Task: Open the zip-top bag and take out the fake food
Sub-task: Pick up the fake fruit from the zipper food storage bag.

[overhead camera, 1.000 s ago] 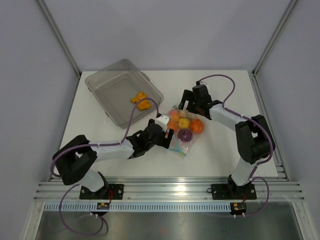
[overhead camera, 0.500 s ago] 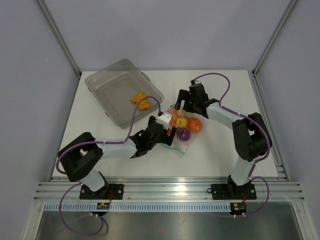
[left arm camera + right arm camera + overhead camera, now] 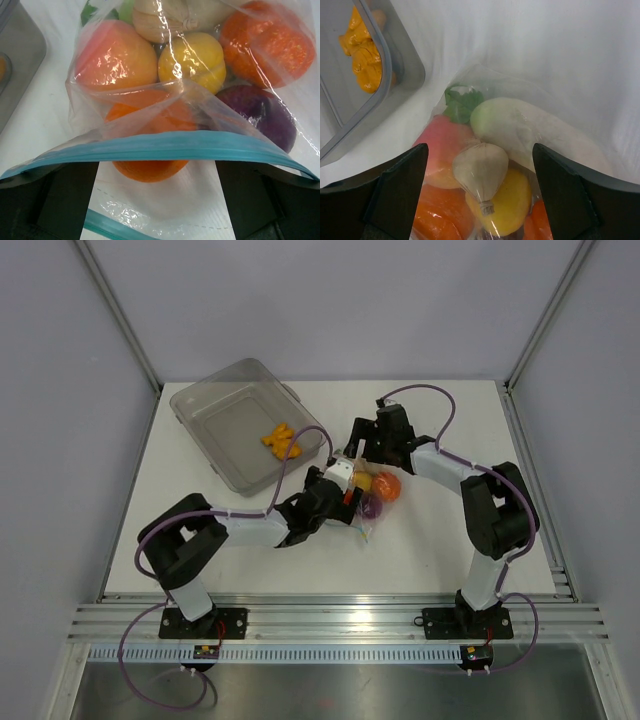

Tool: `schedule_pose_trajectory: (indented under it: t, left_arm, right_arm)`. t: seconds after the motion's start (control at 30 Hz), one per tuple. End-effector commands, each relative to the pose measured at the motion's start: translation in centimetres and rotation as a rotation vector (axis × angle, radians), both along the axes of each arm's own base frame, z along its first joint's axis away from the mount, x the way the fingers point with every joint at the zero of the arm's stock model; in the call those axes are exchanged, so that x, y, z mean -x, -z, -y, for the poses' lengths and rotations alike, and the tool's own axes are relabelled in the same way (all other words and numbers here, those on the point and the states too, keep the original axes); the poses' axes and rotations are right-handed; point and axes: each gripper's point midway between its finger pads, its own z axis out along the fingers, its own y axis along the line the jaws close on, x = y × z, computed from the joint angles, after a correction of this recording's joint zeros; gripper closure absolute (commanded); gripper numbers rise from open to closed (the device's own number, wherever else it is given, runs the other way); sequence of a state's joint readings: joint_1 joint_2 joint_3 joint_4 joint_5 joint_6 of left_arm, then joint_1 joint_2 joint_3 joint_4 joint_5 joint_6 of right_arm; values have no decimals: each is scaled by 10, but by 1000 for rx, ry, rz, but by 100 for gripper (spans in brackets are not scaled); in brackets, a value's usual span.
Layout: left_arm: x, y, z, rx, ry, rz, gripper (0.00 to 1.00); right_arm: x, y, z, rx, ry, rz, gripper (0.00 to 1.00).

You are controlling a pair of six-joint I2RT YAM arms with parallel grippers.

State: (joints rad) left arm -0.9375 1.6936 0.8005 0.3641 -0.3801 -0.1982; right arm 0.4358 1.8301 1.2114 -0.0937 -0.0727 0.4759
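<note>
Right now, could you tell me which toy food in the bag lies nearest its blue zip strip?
The smooth orange piece: it sits right under the strip, while the yellow, peach and purple ones lie deeper in.

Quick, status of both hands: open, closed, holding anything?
Left hand: open, gripping nothing, at the mouth of the zip-top bag.
Right hand: open, empty, over the bag's far end.
</note>
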Motion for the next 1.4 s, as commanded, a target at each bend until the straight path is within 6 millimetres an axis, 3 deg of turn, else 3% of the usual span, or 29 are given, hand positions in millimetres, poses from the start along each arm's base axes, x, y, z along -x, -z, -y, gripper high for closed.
schedule_pose_trajectory:
  t: [0.0,0.13,0.33,0.43,0.63,0.7,0.93,1.17,1.37]
  left_arm:
    - [-20,-19,7,22,-62,72,2]
    - [-25,-22,8,16,-78,86,2]
    - [-28,-5,8,-37,-104,40,1]
    - [-26,0,12,-28,-80,14,6]
    - [-21,3,19,-18,-45,-17,25]
    - [-19,0,20,-8,-36,-17,31]
    - [-5,-16,22,53,23,-32,36]
    - [11,-31,26,82,87,-86,39]
    - [23,-49,26,90,139,-104,43]
  right_arm:
    - [21,26,-12,-7,-67,-112,8]
    - [23,29,-12,-4,-71,-124,9]
    - [25,31,-13,-8,-75,-131,13]
    - [25,32,-12,-11,-69,-135,15]
    - [24,31,-9,-8,-43,-133,21]
    - [22,30,-6,-4,-26,-130,24]
    - [18,30,7,2,37,-134,39]
    - [14,27,24,27,117,-119,66]
    - [11,24,41,52,192,-102,67]
